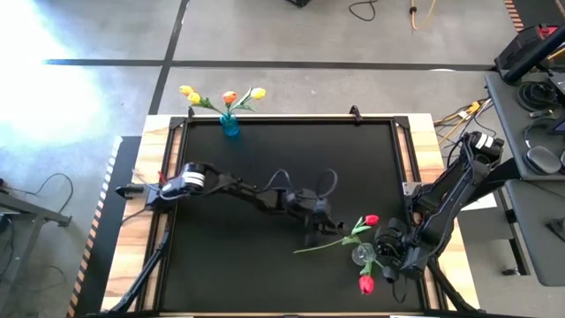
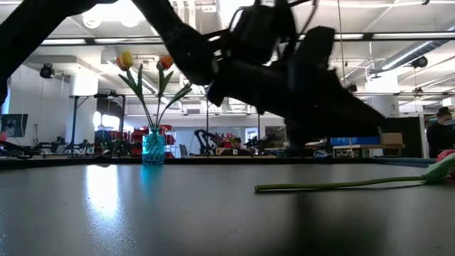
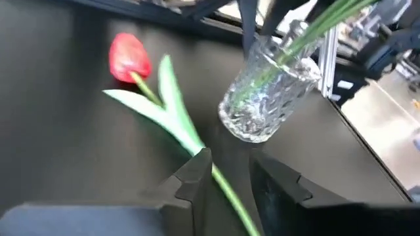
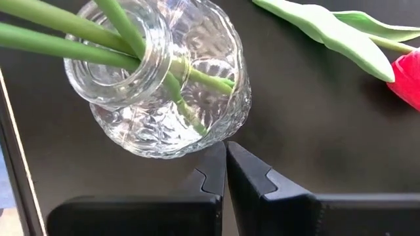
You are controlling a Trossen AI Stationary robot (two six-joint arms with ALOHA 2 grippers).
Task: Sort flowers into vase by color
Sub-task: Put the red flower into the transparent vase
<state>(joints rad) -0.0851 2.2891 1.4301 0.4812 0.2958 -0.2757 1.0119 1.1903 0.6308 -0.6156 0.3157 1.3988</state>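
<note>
A red tulip (image 1: pixel 371 219) lies flat on the black table, its stem (image 3: pixel 223 187) running toward the near left. My left gripper (image 3: pixel 231 164) is low over it and open, one finger on either side of the stem; I cannot tell whether they touch it. A clear glass vase (image 4: pixel 164 98) stands at the near right and holds green stems; a red head (image 1: pixel 366 283) leans out of it toward the near edge. My right gripper (image 4: pixel 226 149) is shut at the vase's side. A blue vase (image 1: pixel 229 124) at the far edge holds yellow and orange flowers. My right gripper has its shut fingertips (image 4: pixel 216 157) against the lower belly of the clear vase (image 4: pixel 207 134), coming slanting down from the table's right. The vase stands on the table with its stems inside. Whether the tips press it or only meet it, I cannot tell.
The black table top has a raised frame (image 1: pixel 353 117) around it. My two arms are close together at the near right, with the lying tulip's leaf (image 4: pixel 328 29) between vase and left gripper. The table's left half (image 1: pixel 221 256) is bare but for the blue vase of flowers at the far edge.
</note>
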